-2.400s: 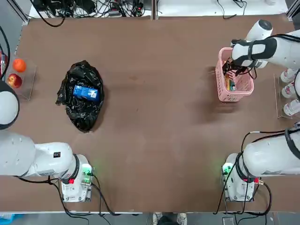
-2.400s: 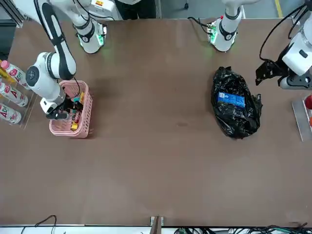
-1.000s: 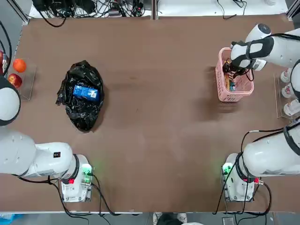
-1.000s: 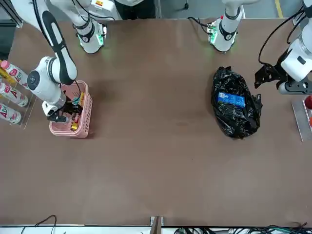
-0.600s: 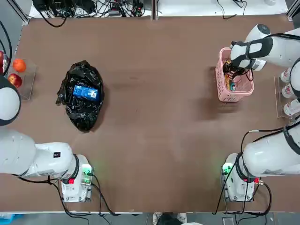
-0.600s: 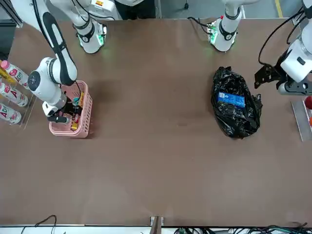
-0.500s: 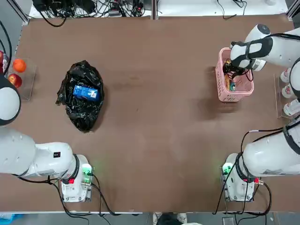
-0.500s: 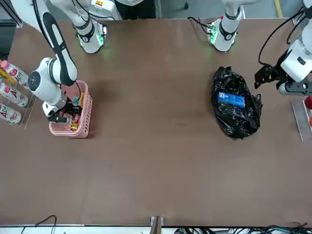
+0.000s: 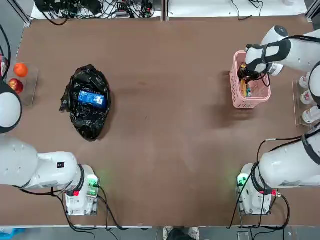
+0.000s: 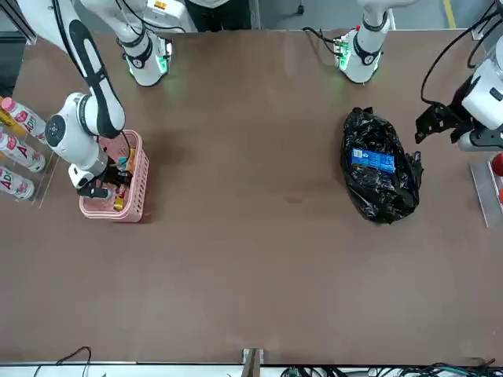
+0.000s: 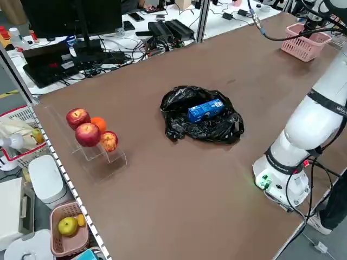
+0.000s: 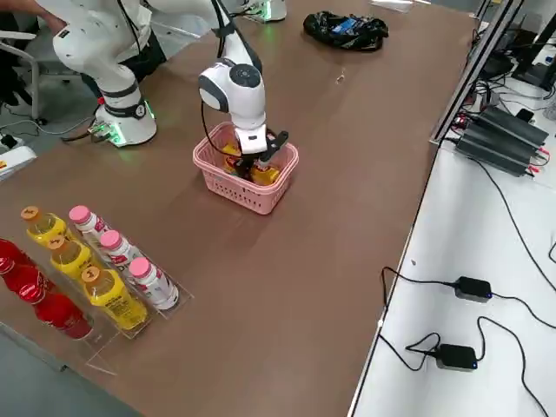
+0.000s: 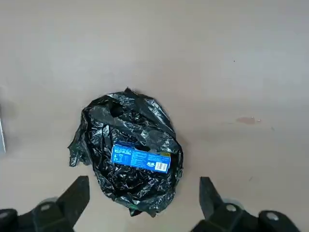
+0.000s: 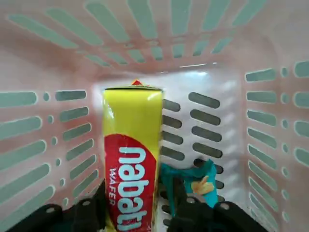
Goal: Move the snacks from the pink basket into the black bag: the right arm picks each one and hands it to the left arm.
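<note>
The pink basket (image 9: 233, 84) (image 10: 138, 188) (image 12: 248, 196) stands on the robot's right side of the table. My right gripper (image 9: 245, 80) (image 14: 137, 215) reaches down into it, jaws open and narrow, one finger on each side of the yellow snack (image 14: 133, 159) with the red logo. A small teal snack (image 14: 194, 177) lies beside that packet on the basket floor. The black bag (image 9: 88, 125) (image 13: 135, 116) lies on the left side with a blue snack (image 9: 91, 98) (image 13: 140, 158) on top. My left gripper (image 10: 440, 122) (image 13: 142, 203) hovers open, high beside the bag.
Bottles (image 12: 95, 269) (image 10: 16, 149) stand in a clear rack by the table edge on the right side. Round fruits (image 9: 17, 76) (image 11: 89, 130) sit on a clear stand at the left edge. Cables and equipment lie beyond the table's far edge.
The right gripper's fingers have drawn closer together around the yellow snack inside the basket. The left gripper has drifted slightly away from the bag. Bag and blue snack have not moved.
</note>
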Action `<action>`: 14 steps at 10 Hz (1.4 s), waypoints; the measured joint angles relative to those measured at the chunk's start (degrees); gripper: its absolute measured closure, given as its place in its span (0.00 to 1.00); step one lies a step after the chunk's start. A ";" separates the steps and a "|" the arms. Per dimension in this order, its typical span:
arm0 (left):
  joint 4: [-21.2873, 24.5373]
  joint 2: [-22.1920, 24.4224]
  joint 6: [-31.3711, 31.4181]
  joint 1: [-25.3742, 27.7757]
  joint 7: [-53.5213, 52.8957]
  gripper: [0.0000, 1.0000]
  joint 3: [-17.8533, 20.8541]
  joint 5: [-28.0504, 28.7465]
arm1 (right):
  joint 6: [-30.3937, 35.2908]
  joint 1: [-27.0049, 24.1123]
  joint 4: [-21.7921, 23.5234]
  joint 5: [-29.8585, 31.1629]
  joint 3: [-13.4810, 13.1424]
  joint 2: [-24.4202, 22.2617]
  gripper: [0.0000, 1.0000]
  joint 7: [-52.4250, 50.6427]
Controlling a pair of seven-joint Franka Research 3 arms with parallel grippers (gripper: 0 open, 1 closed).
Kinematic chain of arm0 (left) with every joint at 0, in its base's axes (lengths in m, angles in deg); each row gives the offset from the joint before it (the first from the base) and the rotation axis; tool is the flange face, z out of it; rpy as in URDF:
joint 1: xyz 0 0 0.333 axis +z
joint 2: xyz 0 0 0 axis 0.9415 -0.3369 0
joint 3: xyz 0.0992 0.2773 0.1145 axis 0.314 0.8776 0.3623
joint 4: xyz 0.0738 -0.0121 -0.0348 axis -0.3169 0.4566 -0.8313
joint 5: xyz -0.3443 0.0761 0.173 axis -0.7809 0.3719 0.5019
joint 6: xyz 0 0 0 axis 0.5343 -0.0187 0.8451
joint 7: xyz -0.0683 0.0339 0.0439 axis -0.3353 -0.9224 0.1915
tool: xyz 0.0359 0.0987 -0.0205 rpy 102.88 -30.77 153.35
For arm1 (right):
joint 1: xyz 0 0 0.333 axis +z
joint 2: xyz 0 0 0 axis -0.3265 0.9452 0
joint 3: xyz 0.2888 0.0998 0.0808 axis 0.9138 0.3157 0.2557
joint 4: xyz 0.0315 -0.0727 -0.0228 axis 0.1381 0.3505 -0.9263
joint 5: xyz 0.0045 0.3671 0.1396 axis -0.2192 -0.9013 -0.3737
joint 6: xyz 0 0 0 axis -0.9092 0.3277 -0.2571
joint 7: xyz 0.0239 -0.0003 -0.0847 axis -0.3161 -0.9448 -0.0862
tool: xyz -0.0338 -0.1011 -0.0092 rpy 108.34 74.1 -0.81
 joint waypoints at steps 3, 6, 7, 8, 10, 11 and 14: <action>0.00 -0.39 -0.01 -0.01 1.72 0.00 0.00 0.00 | 0.00 0.00 -0.01 0.00 0.03 0.00 0.61 -0.01; 0.00 -0.67 -0.01 -0.04 1.91 0.00 0.00 0.00 | 0.00 0.00 -0.03 0.00 0.06 0.00 0.74 -0.05; 0.00 -0.67 -0.01 -0.04 1.91 0.00 0.00 0.00 | 0.00 0.00 -0.03 0.00 0.06 0.00 0.76 -0.05; 0.00 -0.67 -0.01 -0.05 1.91 0.00 0.00 0.00 | 0.00 0.00 -0.03 0.00 0.06 0.01 0.77 -0.05; 0.00 -0.70 -0.01 -0.11 1.93 0.00 -0.05 0.00 | 0.06 0.00 -0.20 0.00 0.06 0.01 0.77 -0.14; 0.00 -0.76 -0.01 -0.15 1.95 0.00 -0.13 0.00 | 0.73 0.00 -0.54 0.00 0.06 0.01 0.77 -0.19; -0.01 -0.79 -0.01 -0.18 1.95 0.00 -0.19 0.00 | 10.89 -0.07 -5.40 0.00 -0.01 -0.01 0.77 -0.25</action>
